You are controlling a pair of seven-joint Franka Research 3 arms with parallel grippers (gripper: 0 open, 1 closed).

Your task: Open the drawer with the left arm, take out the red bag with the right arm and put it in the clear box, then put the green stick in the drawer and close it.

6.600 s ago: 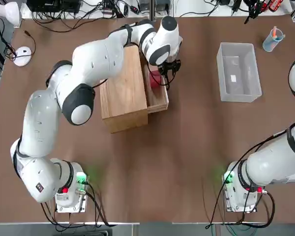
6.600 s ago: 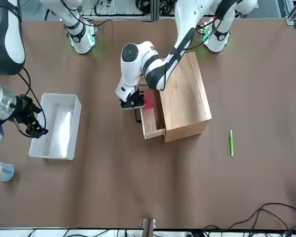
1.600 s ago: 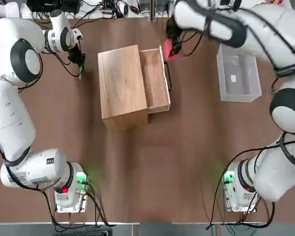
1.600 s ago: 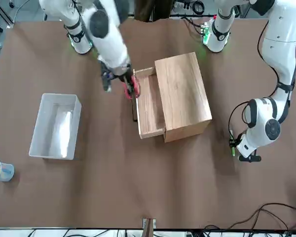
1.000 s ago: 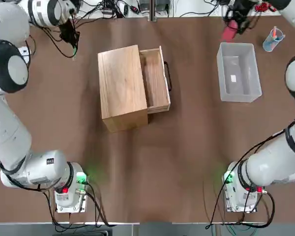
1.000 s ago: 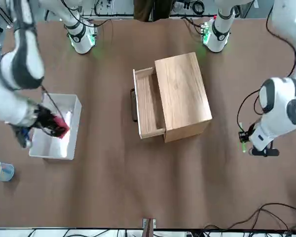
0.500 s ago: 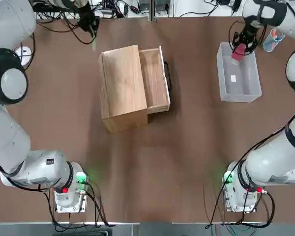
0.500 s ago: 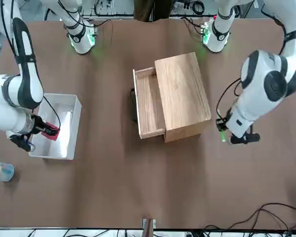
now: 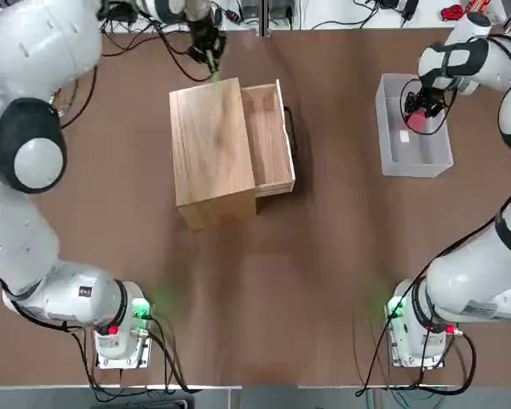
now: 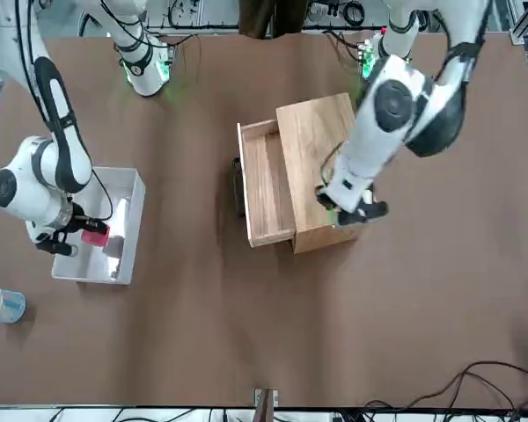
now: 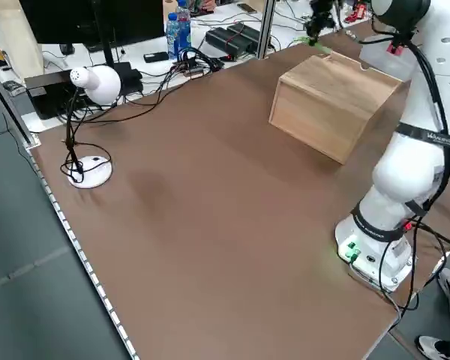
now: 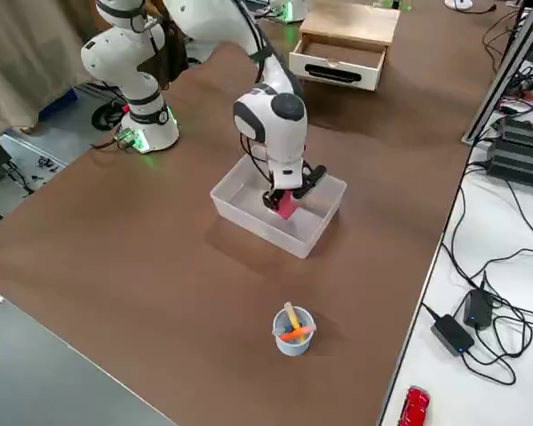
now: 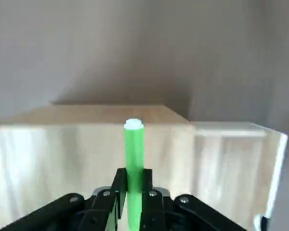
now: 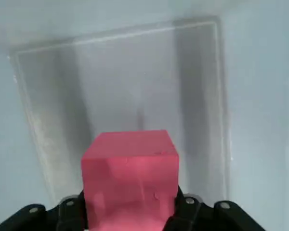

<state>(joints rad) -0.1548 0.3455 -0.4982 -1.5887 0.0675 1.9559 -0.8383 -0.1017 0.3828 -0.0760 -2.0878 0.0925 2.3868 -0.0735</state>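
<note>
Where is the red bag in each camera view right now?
Top: red bag in the right end effector, over the clear box.
Front: at left, over the box.
Left side: not visible.
Right side: centre, in the box.
Left wrist: not in it.
Right wrist: low centre.
Shared landmark: the clear box.

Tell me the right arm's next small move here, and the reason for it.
Probably open the fingers and let go. The right gripper holds the red bag low inside the clear box, over its floor, so the bag should drop and stay in.
</note>
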